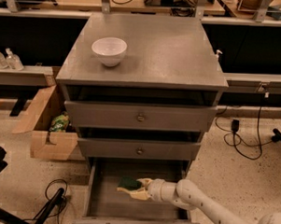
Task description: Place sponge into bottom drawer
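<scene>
The bottom drawer [104,203] of the grey cabinet is pulled open and shows a flat grey floor. My gripper [133,189] reaches into it from the lower right, low over the floor near the drawer's middle. Its fingers are opening on the sponge [128,183], whose dark green face shows on top with a pale yellow edge beneath. I cannot tell whether the sponge touches the drawer floor.
A white bowl [109,51] stands on the cabinet top [171,50]. Two shut drawers with round knobs [140,117] sit above the open one. A cardboard box [46,128] stands left of the cabinet. Black cables [52,199] lie on the floor at lower left.
</scene>
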Robot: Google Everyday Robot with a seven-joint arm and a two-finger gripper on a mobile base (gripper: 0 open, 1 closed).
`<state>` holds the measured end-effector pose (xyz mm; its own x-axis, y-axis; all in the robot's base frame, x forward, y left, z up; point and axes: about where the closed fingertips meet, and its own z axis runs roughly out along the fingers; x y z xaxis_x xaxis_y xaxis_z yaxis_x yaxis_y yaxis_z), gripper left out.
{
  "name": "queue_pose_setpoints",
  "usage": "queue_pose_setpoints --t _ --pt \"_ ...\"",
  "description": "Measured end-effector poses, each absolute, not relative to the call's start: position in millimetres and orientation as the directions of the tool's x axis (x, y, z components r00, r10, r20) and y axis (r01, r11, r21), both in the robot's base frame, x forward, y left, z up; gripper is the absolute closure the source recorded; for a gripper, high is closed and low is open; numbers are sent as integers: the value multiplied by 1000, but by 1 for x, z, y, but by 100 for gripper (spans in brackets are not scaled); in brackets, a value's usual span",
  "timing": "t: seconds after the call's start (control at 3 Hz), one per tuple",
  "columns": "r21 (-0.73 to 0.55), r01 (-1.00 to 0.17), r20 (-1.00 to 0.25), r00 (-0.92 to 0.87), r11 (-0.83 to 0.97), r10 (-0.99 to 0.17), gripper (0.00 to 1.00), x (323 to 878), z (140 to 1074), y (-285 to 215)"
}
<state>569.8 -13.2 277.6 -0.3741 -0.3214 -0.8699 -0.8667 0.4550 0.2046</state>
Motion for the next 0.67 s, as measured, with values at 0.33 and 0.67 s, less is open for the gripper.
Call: queue_pose_setpoints --t 0.33,0.67 --pt "207 -867 -870 -375 453 -320 59 569 278 -11" --pt "209 -868 -870 -375 450 -320 36 568 277 -9"
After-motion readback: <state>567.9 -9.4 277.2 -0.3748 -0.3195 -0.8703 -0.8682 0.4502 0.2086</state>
